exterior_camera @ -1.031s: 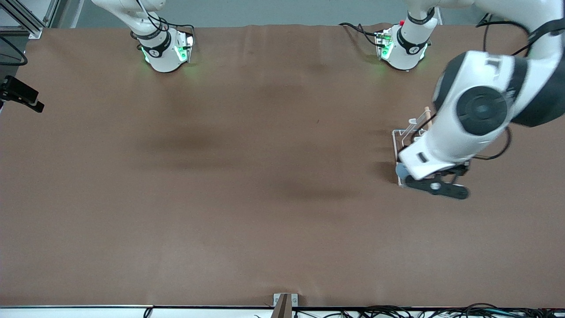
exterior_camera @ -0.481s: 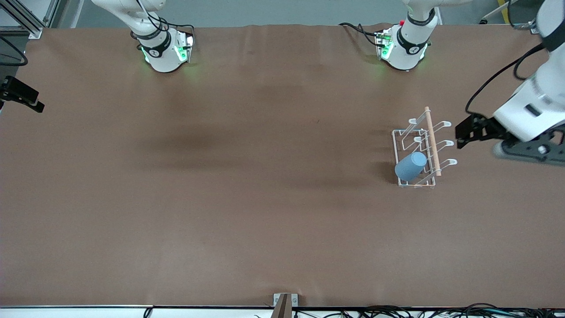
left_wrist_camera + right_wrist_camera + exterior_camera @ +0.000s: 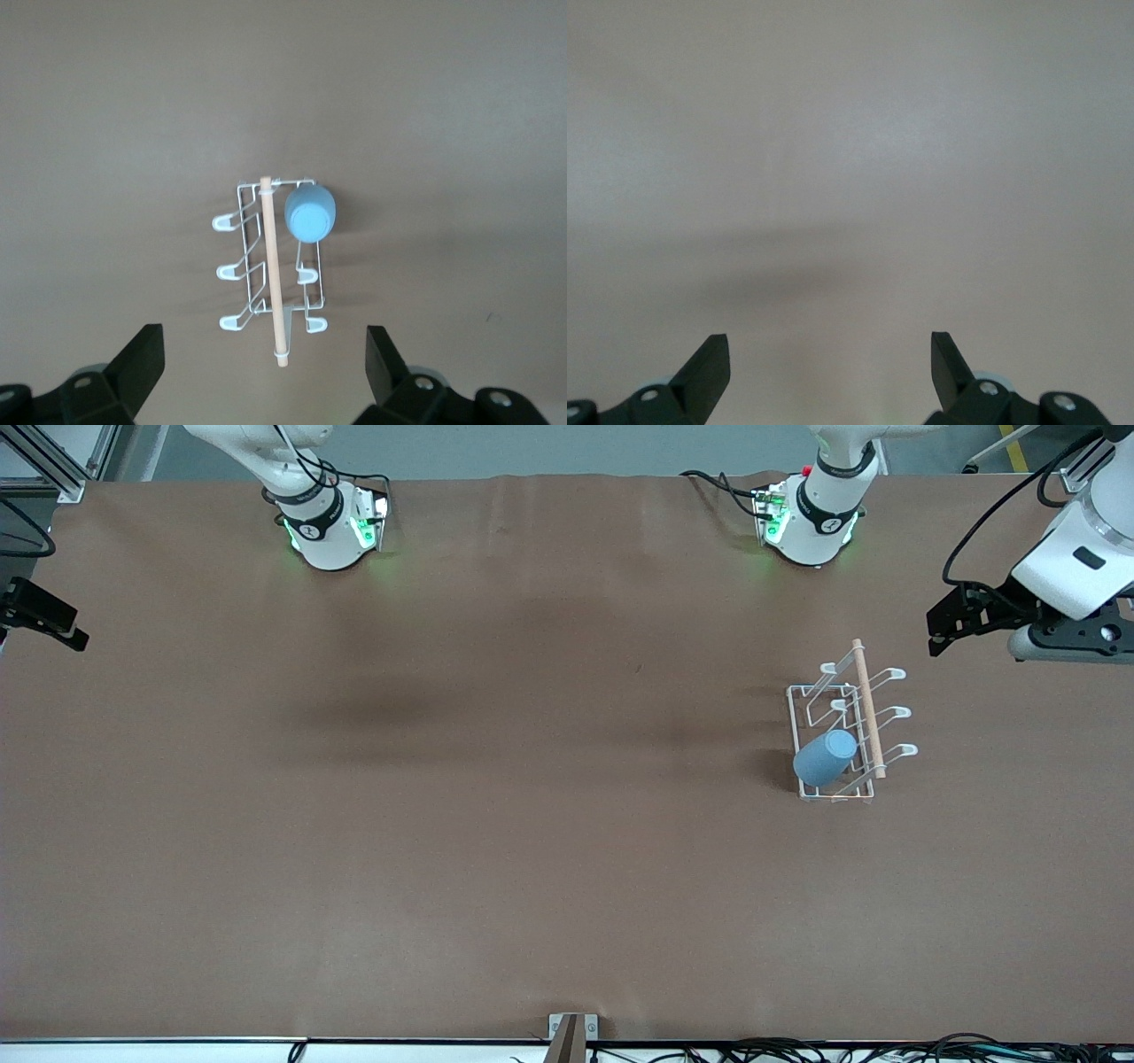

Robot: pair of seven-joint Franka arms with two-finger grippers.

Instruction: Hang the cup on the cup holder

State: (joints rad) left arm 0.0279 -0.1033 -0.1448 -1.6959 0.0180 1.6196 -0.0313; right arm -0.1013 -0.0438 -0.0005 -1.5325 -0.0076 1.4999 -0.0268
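The light-blue cup (image 3: pixel 825 757) hangs mouth-down and tilted on a prong of the white wire cup holder (image 3: pixel 866 708), at the holder's end nearer the front camera. In the left wrist view the cup (image 3: pixel 310 212) sits beside the wooden rod of the holder (image 3: pixel 270 266). My left gripper (image 3: pixel 941 627) is open and empty, up in the air toward the left arm's end of the table, apart from the holder; it also shows in the left wrist view (image 3: pixel 263 341). My right gripper (image 3: pixel 830 345) is open and empty over bare brown table, its fingers showing at the left edge of the front view.
The two arm bases (image 3: pixel 332 522) (image 3: pixel 811 518) stand along the table's back edge. My right gripper (image 3: pixel 40 615) juts in at the right arm's end. A small bracket (image 3: pixel 571 1036) and cables lie along the front edge.
My left arm has drawn away from the holder, rising and moving toward the left arm's end and the bases. The cup stays on the prong. The right arm has not visibly moved.
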